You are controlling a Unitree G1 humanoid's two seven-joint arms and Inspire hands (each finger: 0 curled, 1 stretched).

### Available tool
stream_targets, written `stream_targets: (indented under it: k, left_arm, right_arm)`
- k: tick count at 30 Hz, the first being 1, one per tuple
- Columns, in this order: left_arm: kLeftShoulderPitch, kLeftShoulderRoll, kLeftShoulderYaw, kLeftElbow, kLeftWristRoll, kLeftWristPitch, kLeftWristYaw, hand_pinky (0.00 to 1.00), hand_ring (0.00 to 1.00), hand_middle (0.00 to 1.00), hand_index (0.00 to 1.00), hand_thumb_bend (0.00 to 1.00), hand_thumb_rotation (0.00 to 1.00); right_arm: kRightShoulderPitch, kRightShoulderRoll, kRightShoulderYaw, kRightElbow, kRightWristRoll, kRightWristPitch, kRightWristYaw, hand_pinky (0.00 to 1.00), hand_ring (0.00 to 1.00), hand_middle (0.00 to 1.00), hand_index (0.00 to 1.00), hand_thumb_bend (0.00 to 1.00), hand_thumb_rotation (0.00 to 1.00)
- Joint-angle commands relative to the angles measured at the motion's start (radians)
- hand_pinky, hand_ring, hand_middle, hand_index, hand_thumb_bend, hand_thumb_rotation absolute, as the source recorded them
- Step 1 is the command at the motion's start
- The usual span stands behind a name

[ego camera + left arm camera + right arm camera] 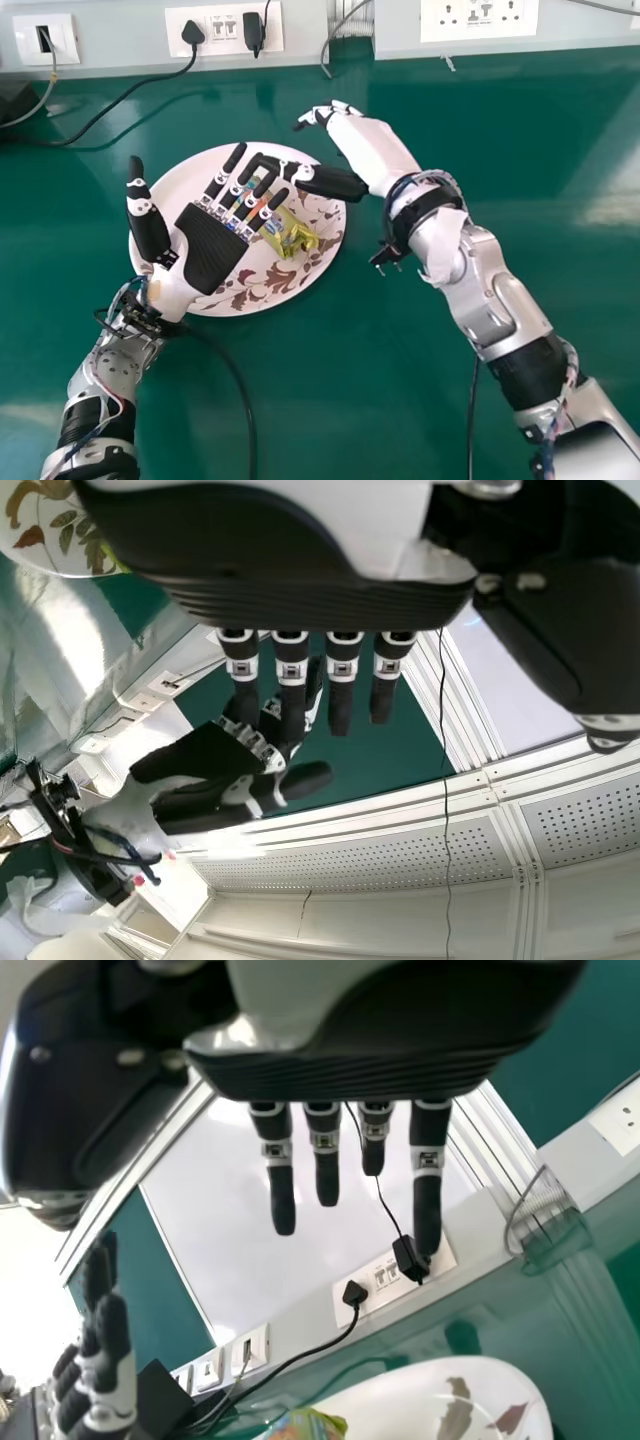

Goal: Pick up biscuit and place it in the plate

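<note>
1. Nearest me, the left arm [112, 375] reaches up the green table [320, 400], a black cable [243, 395] curving beside it. The right arm [495, 305] slants in from the robot's right.
2. The left hand [212, 248] is released, its dark palm turned up. Its fingers are straight and spread over the plate, grasping nothing, and the thumb stands apart from them.
3. The biscuit packet [291, 237] – shiny gold-green, with some orange and blue – lies on the plate toward the robot's right, partly hidden by the left hand's fingers.
4. The plate [215, 303] is round and white with brown leaf patterns. It sits on the table under the packet and the left hand.
5. Farther off, the right hand [368, 145] is released too, its fingers stretched out beyond the plate. Its thumb points across the plate toward the left hand's fingertips – whether they touch, I can't tell.
6. Along the far edge runs a pale panel [120, 60] with sockets [479, 15]. A black plug [192, 32] is in one of them, its cord trailing down onto the table.
</note>
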Motion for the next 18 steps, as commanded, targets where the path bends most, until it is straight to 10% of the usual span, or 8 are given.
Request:
stream_targets:
  k: [1, 18]
  left_arm:
    - [0.007, 0.005, 0.000, -0.007, 0.004, -0.003, 0.002, 0.92, 0.88, 0.92, 0.96, 1.00, 0.82]
    - [0.033, -0.002, 0.001, -0.034, 0.004, -0.015, 0.018, 0.90, 0.88, 0.93, 0.97, 1.00, 0.84]
  right_arm:
    - [0.027, -0.012, -0.021, -0.040, 0.011, 0.002, 0.007, 0.51, 0.74, 0.92, 0.79, 0.98, 0.31]
    - [0.148, -0.046, -0.114, -0.288, 0.062, 0.027, 0.072, 0.50, 0.73, 0.91, 0.78, 0.98, 0.32]
